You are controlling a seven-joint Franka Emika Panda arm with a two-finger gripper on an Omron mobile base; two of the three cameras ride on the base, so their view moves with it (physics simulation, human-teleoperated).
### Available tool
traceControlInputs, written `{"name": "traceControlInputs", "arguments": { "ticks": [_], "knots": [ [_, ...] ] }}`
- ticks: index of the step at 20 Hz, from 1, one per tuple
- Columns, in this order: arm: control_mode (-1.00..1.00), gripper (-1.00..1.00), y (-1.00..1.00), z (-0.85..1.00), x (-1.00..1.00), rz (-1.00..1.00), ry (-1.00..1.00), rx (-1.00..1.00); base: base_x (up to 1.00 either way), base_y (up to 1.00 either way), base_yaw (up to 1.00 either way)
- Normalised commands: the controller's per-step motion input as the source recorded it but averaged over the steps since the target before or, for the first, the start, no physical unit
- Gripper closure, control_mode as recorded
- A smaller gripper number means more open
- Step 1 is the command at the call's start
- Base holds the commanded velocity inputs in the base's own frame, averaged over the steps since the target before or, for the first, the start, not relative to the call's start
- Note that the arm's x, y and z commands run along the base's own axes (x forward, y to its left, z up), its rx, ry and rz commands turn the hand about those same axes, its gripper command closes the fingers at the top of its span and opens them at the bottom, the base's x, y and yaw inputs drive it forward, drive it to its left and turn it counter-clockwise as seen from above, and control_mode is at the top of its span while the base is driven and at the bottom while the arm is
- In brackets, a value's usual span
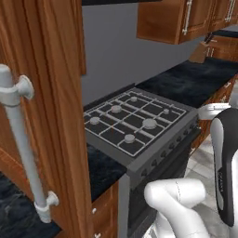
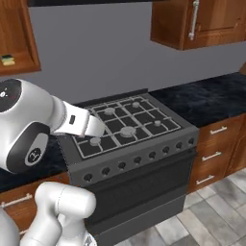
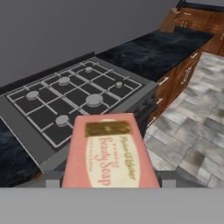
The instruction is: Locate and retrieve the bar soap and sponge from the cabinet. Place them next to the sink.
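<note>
The reddish-pink bar soap (image 3: 109, 153) lies lengthwise between my fingers, label up, and my gripper (image 3: 109, 183) is shut on it. It hangs in front of the stove (image 3: 74, 100). The yellow-and-green sponge (image 2: 7, 59) rests on a shelf inside the open cabinet (image 2: 21, 43) at the upper left of the right base view. The cabinet's open door (image 1: 51, 93), with its long silver bar handle (image 1: 21, 139), stands close at the left of the left base view. The sink is out of view.
A grey gas stove (image 2: 127, 127) with several burners sits ahead, with dark stone counter (image 2: 206, 98) to its right over drawers (image 2: 214, 153). More wall cabinets (image 2: 192, 24) hang at the upper right. Grey tiled floor (image 3: 192, 135) lies to the right.
</note>
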Motion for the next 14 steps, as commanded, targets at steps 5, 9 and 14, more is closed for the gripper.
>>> {"name": "traceControlInputs", "arguments": {
  "ticks": [5, 9, 14],
  "knots": [
    [1.00, 1.00, 0.00, 0.00, 0.00, 0.00, 0.00, 0.00, 0.02, -0.73, -0.27],
    [1.00, 1.00, 0.00, 0.00, 0.00, 0.00, 0.00, 0.00, 0.03, -0.59, -0.32],
    [1.00, 1.00, 0.00, 0.00, 0.00, 0.00, 0.00, 0.00, 0.01, -0.36, -0.40]
  ]
}}
